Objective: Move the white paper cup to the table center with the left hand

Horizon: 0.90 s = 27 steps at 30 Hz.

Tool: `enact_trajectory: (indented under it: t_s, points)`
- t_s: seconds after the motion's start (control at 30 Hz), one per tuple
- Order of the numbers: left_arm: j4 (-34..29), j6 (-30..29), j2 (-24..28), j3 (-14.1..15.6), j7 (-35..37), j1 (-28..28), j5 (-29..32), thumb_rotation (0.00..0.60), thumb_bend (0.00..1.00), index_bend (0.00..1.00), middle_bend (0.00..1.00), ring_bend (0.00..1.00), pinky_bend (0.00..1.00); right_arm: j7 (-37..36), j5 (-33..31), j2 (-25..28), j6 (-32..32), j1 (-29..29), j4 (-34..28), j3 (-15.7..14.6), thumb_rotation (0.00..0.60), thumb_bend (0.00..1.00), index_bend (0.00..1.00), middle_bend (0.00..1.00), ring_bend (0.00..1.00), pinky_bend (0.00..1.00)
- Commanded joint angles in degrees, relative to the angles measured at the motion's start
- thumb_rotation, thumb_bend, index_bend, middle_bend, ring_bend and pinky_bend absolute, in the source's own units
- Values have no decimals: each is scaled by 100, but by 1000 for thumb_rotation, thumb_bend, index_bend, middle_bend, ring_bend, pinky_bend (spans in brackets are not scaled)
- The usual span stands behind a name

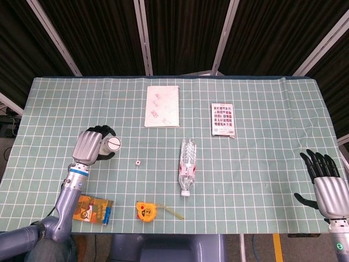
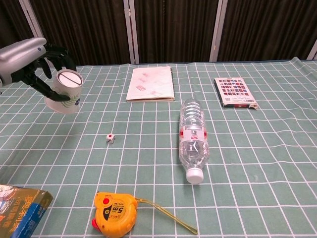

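My left hand point(image 1: 90, 146) point(image 2: 30, 60) grips the white paper cup point(image 1: 110, 146) point(image 2: 66, 92) and holds it in the air above the left part of the table. The cup is tilted on its side, its flat bottom facing right and toward the cameras, with a green leaf print on its wall. My right hand point(image 1: 327, 183) hovers open at the table's right front corner, fingers spread, holding nothing; the chest view does not show it.
On the green checked cloth point(image 1: 262, 136) lie a small die point(image 1: 138, 162) point(image 2: 110, 138), a clear water bottle point(image 1: 187, 165) point(image 2: 193, 137), a yellow tape measure point(image 1: 145, 210) point(image 2: 114, 213), a notebook point(image 1: 162, 106), a card pack point(image 1: 223, 118) and a snack packet point(image 1: 94, 210) at the front left.
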State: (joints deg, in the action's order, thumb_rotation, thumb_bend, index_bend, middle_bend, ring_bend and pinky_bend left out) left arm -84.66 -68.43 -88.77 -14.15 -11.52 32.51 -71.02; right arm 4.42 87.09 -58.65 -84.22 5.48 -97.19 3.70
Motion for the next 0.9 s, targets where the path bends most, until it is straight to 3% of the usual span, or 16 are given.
enact_trajectory:
  t_s: [0.03, 0.17, 0.33, 0.63, 0.9]
  points:
    - [-455, 374, 187, -286, 1766, -209, 265, 600, 84, 439, 353, 346, 416, 0, -2, -1, 5, 0, 2, -3, 600, 0, 0, 0, 0, 0]
    - [-203, 839, 30, -270, 2904, -219, 360, 600, 83, 443, 354, 346, 416, 1, -7, 1, 4, -2, 5, -3, 600, 0, 0, 0, 0, 0]
    - [598, 1364, -467, -82, 4100, -122, 170, 600, 84, 443, 351, 339, 412, 13, -36, -6, 35, 8, 21, 0, 600, 0, 0, 0, 0, 0]
    - [1590, 1320, -1134, 52, 4326, 74, -192, 600, 85, 443, 351, 339, 412, -17, -87, 2, 62, 16, 41, 15, 600, 0, 0, 0, 0, 0]
    - [1815, 1239, -1330, 85, 4316, 168, -347, 600, 83, 438, 337, 326, 400, -69, -111, 20, 61, 9, 57, 22, 600, 0, 0, 0, 0, 0]
